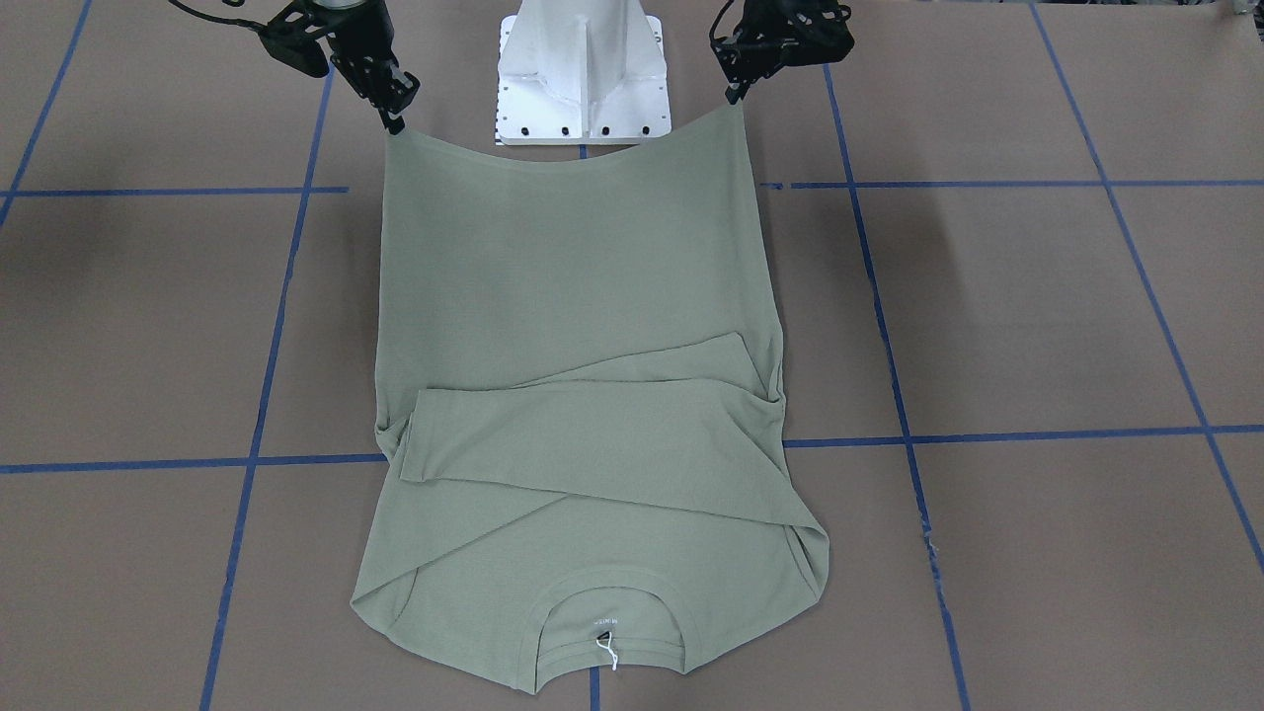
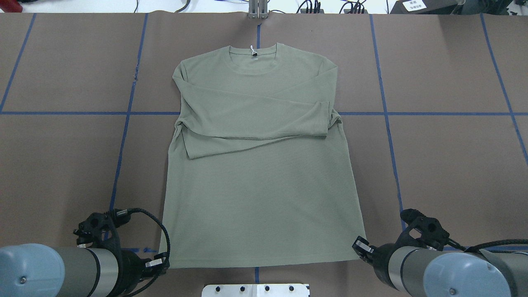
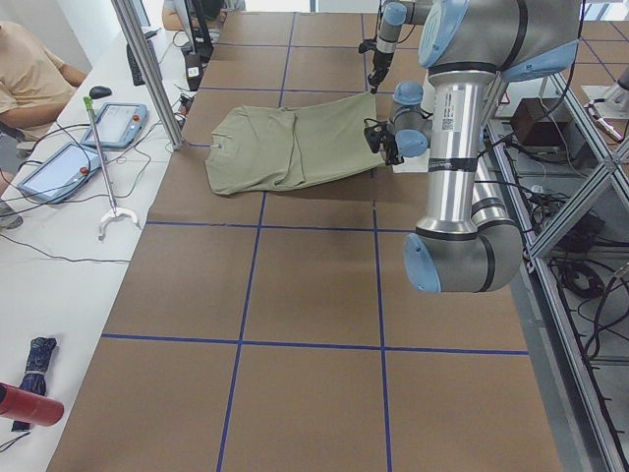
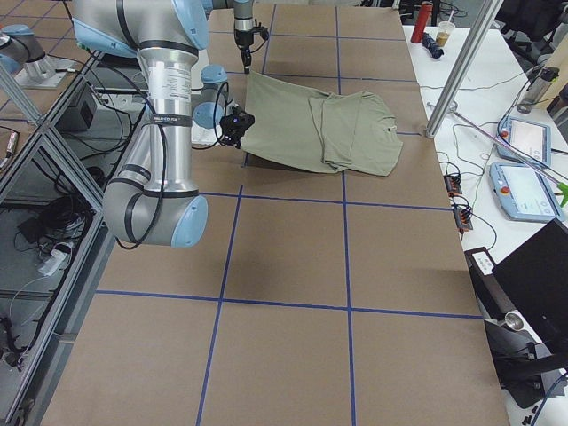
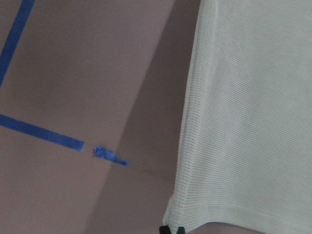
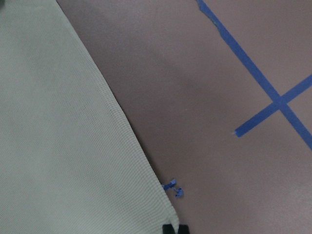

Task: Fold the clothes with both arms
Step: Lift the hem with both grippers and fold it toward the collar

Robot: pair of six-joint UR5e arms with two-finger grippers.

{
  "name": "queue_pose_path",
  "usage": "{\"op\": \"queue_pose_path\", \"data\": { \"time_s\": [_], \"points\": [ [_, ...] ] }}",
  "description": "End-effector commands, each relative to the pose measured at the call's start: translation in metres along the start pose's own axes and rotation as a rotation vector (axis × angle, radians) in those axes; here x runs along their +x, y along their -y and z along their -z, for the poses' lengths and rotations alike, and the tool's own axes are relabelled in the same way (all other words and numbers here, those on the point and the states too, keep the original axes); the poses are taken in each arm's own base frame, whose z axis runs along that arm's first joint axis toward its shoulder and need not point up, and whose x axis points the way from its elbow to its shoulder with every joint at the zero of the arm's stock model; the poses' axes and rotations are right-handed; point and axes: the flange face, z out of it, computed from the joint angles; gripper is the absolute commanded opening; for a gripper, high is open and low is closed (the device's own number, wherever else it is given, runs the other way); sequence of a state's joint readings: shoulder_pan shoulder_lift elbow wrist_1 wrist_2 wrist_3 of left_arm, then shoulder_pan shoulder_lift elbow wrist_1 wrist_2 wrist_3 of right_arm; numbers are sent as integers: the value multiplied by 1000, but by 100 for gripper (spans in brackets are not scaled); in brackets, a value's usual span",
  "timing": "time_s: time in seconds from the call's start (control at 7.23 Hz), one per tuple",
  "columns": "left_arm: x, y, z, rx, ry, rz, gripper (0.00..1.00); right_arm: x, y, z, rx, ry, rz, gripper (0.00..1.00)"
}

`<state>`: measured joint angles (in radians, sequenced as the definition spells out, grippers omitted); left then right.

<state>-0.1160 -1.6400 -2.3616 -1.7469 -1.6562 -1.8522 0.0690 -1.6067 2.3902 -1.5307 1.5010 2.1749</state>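
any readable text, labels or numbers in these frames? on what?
Nothing can be read.
Neck print inside the shirt collar: too small to read.
Left arm sticker: too small to read.
Right arm sticker: too small to read.
White label beyond the table's far edge: blurred.

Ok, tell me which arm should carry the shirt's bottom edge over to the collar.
Neither alone. The left fingers pinch one bottom corner of the shirt, the right fingers the other, both raised off the table. Probably move both together toward the collar.
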Motion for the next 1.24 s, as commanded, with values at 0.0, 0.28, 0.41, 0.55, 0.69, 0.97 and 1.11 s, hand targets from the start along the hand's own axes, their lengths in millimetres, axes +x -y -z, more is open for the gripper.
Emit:
{"op": "queue_pose_path", "data": {
  "time_s": [0.0,0.28,0.41,0.55,0.69,0.97,1.11],
  "points": [
    [17,-5,29,-23,-69,1,0,13,15,44,-21,22,-8,0],
    [28,32,40,56,-103,25,0,-33,38,75,-62,123,-83,0],
    [43,62,49,127,-135,-25,0,-71,72,63,-39,146,-140,0],
    [61,106,53,219,-146,-73,0,-107,102,49,0,151,-81,0],
    [73,154,40,298,-120,-62,0,-136,140,32,68,136,-21,0],
    [96,242,26,380,-81,-72,0,-198,218,9,150,97,60,0],
    [90,275,4,406,-84,-64,0,-227,244,-6,172,75,65,0]
  ]
}}
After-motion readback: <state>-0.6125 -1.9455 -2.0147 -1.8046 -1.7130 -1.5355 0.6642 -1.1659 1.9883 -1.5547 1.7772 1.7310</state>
